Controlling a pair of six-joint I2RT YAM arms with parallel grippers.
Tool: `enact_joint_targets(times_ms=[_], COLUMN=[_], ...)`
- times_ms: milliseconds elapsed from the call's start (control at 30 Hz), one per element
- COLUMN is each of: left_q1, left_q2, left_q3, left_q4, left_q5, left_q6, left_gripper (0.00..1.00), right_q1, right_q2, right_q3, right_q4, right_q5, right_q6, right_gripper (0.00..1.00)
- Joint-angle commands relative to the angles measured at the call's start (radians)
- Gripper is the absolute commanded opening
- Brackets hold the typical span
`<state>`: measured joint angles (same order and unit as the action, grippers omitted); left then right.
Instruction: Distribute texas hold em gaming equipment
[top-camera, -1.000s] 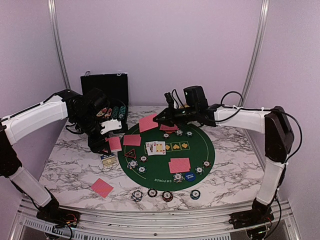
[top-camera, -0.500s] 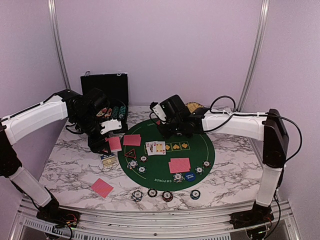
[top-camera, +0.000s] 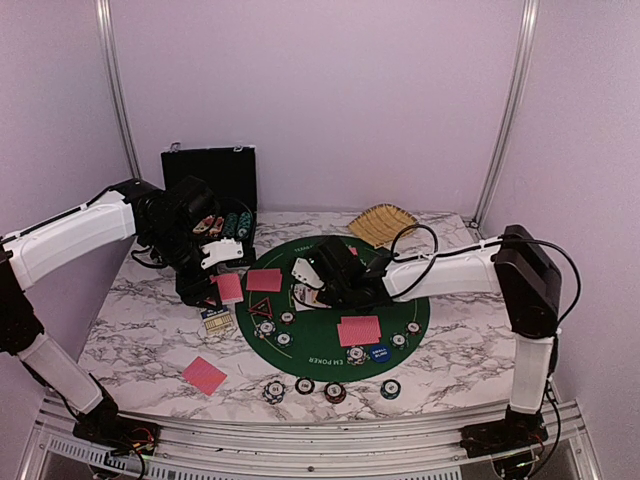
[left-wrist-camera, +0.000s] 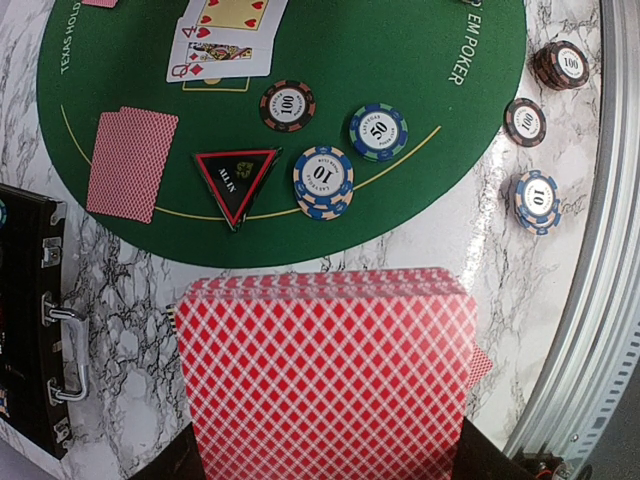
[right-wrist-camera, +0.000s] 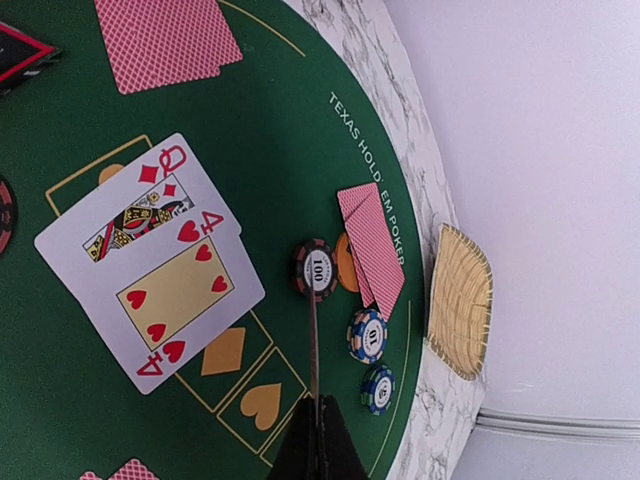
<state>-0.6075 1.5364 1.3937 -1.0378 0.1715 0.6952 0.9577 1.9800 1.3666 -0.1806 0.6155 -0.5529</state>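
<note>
Over the mat (right-wrist-camera: 290, 120), beside the face-up pair (right-wrist-camera: 150, 265), the right fingers (right-wrist-camera: 298, 455) are pinching a card (right-wrist-camera: 313, 340) edge-on, its long axis pointing straight ahead, just beside the empty heart box (right-wrist-camera: 262, 402) (probably its slot); the left fingers (left-wrist-camera: 177, 465) are clamping the deck (left-wrist-camera: 325, 380), farther off.

There is open room on the marble table (top-camera: 470, 335) right of the green mat (top-camera: 310, 345). The right arm (top-camera: 440, 268) lies low across the mat. The black case (top-camera: 210, 175) blocks the back left. Chips (top-camera: 335, 392) line the near edge.
</note>
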Motion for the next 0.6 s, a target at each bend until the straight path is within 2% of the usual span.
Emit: enact_joint_targets(times_ms=[0,567], left_q1=[0.004,0.005], left_q2=[-0.032,-0.036], left_q3=[-0.007,-0.002], left_q4=[-0.007,-0.006], left_q5=[0.002,-0.011], left_q6=[-0.005,-0.005], left_gripper=[0.0,0.0], right_q1=[0.02,0.033], right_q2=[0.034,0.114], right_q3=[-0.033,-0.031], right_q4=[0.14,0.141], right_q5=[0.063,-0.045], right_q6=[-0.124,-0.122], right_gripper=[0.0,0.0])
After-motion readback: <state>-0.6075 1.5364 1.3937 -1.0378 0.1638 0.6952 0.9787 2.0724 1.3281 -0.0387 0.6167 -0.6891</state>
